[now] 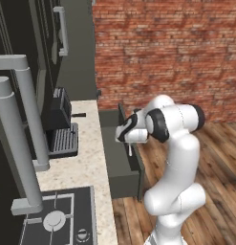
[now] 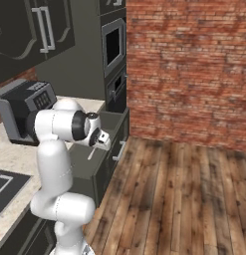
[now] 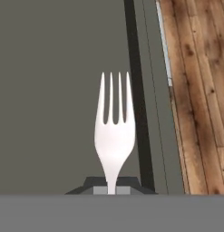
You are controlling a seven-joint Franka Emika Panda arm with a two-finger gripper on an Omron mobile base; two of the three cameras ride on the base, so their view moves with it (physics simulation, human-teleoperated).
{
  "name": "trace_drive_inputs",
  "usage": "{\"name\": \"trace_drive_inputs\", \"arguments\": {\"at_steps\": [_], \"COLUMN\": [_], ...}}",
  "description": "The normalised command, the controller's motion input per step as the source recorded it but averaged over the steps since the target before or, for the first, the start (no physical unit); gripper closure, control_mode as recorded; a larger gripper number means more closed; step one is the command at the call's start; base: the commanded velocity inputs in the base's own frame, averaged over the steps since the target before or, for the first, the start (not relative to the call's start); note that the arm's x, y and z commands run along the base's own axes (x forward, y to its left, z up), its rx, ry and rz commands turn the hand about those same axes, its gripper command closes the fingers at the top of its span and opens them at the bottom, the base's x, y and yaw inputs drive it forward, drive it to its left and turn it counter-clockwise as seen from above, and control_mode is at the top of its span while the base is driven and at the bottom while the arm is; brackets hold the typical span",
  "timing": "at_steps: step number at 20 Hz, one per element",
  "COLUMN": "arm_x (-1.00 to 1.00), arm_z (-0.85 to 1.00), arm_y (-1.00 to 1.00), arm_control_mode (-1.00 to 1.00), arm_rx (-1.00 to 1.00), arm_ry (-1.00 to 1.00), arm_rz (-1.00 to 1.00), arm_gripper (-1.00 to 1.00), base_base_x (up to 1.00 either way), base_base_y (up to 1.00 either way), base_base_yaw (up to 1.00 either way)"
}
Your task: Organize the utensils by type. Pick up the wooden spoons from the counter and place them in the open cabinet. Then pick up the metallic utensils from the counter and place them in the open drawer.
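The white fork is clamped by its handle between the fingers, tines pointing away over the flat bottom of the open drawer. The arm is bent forward from the counter edge, hand angled down above the drawer

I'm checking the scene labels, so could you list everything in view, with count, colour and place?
fork: one, white, held by its handle over the open drawer, prongs pointing away from the gripper.
drawer: one, dark grey, pulled open from the counter front, bare flat bottom.
counter: one, beige speckled, along the wall.
coffee machine: one, black, on the counter.
stove: one, black, set in the counter's near end.
wall oven: one, dark with silver trim, beyond the counter.
brick wall: one, red.
floor: wooden planks.
gripper: one, dark, shut on the fork.
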Motion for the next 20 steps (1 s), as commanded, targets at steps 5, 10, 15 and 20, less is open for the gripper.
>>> {"name": "trace_drive_inputs", "arguments": {"at_steps": [5,10,15,20], "arm_x": [0.26,0.29,0.25,0.21], "arm_z": [-0.30,-0.30,-0.30,-0.28], "arm_y": [0.01,0.00,0.00,0.00], "arm_control_mode": [-1.00,-1.00,-1.00,-1.00], "arm_rx": [0.00,0.00,0.00,0.00], "arm_ry": [0.08,0.07,0.06,0.06], "arm_rz": [0.00,0.00,0.00,0.00], "arm_gripper": [1.00,1.00,1.00,1.00], "base_base_x": [0.00,0.00,0.00,0.00], "base_base_y": [0.00,0.00,0.00,0.00], "base_base_yaw": [0.00,0.00,0.00,0.00]}}
